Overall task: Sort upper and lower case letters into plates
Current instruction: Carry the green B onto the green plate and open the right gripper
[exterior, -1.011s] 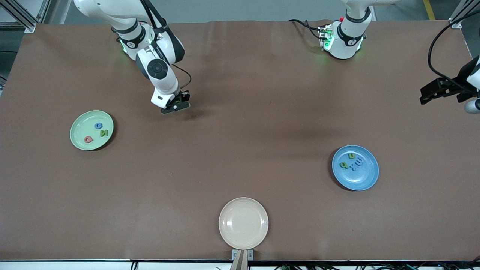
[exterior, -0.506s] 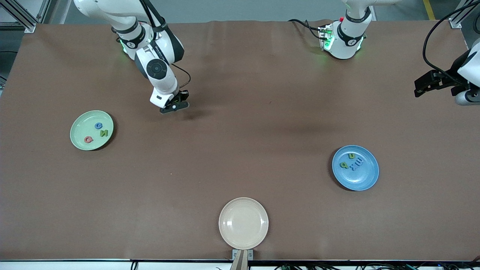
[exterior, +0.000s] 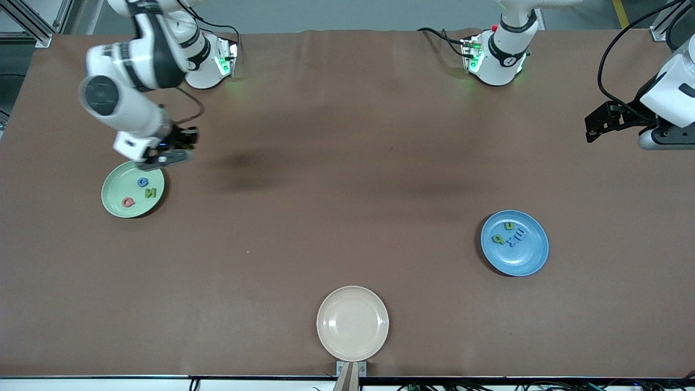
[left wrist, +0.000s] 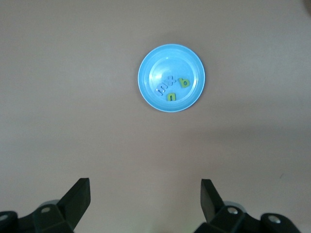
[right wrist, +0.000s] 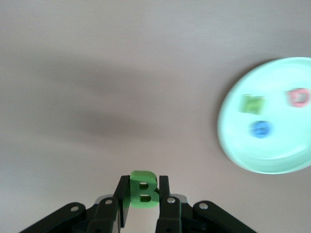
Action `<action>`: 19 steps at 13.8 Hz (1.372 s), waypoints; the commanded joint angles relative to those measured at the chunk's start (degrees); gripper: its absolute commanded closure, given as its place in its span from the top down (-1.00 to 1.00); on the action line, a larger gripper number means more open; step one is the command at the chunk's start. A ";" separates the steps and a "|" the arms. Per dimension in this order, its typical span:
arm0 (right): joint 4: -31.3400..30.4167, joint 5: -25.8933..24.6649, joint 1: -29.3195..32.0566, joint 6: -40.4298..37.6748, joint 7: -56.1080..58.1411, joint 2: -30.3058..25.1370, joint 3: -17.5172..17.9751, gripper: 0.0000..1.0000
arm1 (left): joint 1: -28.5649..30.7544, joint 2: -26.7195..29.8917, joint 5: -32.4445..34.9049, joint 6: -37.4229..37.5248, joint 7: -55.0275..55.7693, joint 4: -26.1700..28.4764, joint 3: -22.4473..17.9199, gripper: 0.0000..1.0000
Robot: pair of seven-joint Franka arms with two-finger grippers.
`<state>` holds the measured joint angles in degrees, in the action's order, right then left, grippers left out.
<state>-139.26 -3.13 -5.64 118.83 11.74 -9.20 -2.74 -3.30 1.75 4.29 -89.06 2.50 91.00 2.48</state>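
Observation:
My right gripper (exterior: 171, 157) hangs over the table just by the mint green plate's (exterior: 117, 190) rim, on the side toward the robots' bases. In the right wrist view the right gripper (right wrist: 142, 188) is shut on a green letter B (right wrist: 144, 190). The green plate (right wrist: 272, 155) holds a blue letter (exterior: 143, 182), a green letter (exterior: 150, 192) and a red letter (exterior: 128, 202). The sky blue plate (exterior: 518, 262) carries several green and blue letters (exterior: 510, 234). My left gripper (exterior: 596, 126) waits open and empty at the left arm's end of the table. Its wrist view shows the left gripper (left wrist: 145, 191) high above the blue plate (left wrist: 165, 60).
A cream-beige plate (exterior: 352, 323) with nothing in it lies at the table's edge nearest the front camera, midway along it. Bare brown tabletop (exterior: 336, 190) stretches between the three plates. Cables trail from the left arm (exterior: 613, 70).
The right arm has swung from the table's middle toward its own end, carrying the B to the green plate's rim. The left gripper has drifted slightly inward over the table.

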 commanded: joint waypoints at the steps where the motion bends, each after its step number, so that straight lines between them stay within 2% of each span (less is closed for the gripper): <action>1: -0.84 -4.15 9.12 5.16 8.45 1.55 1.16 -0.75 | -0.65 1.33 -0.86 -3.13 -0.38 1.55 -1.17 1.00; 5: -0.84 -4.25 19.50 14.82 17.60 9.70 1.16 -0.75 | -0.30 1.59 -1.04 -1.31 -0.74 2.25 -1.08 1.00; 9: -0.75 -4.25 25.40 26.69 21.74 19.82 1.25 -0.73 | 0.05 0.98 -1.04 0.37 0.05 2.61 0.06 1.00; 13: 0.91 -4.17 27.52 29.09 23.14 25.01 1.25 -0.73 | 0.05 1.59 -0.95 0.64 -0.47 1.29 0.86 1.00; 17: 3.11 -4.08 29.01 29.09 25.26 26.86 1.25 -0.66 | 0.14 1.77 -0.95 0.99 -1.18 1.11 1.12 1.00; 18: 3.20 -4.08 28.93 29.00 25.17 26.78 1.25 -0.46 | 0.23 1.85 -1.04 0.99 -1.27 1.11 1.12 1.00; 19: 3.38 -4.08 28.84 29.00 25.17 26.78 1.25 0.19 | 0.14 1.94 -1.04 1.08 -1.27 1.11 1.12 1.00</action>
<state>-136.74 -6.55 21.99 148.09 36.36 17.08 -2.67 -3.34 2.98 4.23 -88.83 2.18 92.31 3.40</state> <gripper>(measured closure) 0.722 0.000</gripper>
